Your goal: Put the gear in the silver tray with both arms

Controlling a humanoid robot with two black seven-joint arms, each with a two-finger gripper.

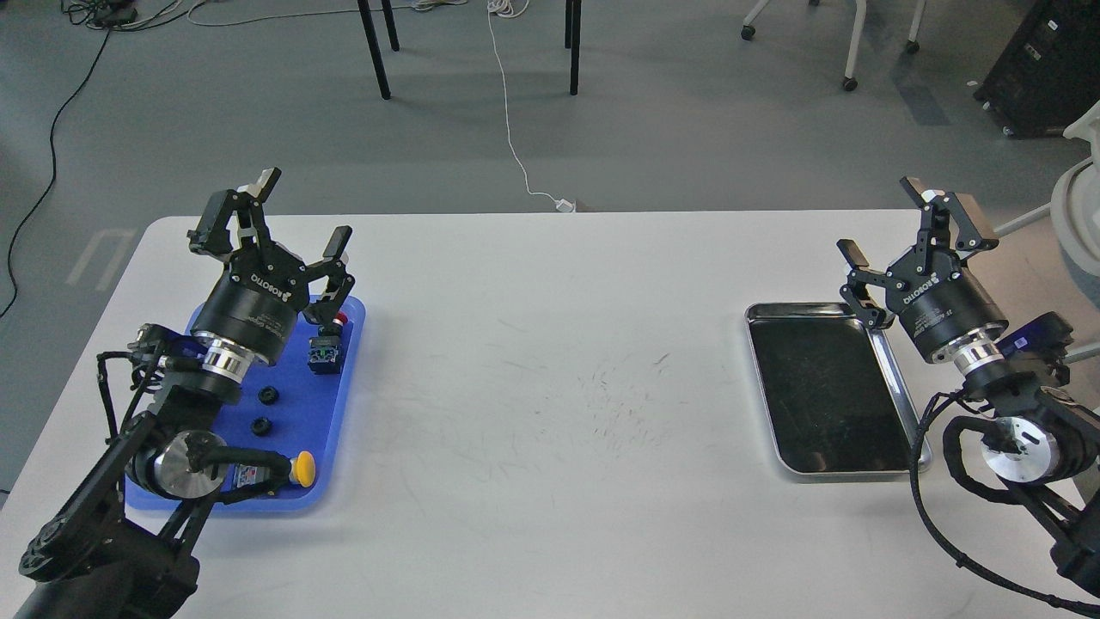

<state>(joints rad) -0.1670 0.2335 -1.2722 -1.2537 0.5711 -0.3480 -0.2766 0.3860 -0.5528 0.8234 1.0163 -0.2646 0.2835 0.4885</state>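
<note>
Two small black gears (269, 395) (260, 425) lie on the blue plastic tray (348, 361) at the left. My left gripper (302, 211) hangs above the far end of that tray, fingers spread wide and empty. The silver tray (828, 387) sits on the table at the right, its dark bottom bare. My right gripper (889, 219) is open and empty above the tray's far right corner.
The blue tray also carries a blue switch block with a red button (326, 348) and a yellow-capped button (301, 468). The white table (550, 387) stretches between both trays. Chair and table legs (374, 47) and cables lie on the floor beyond.
</note>
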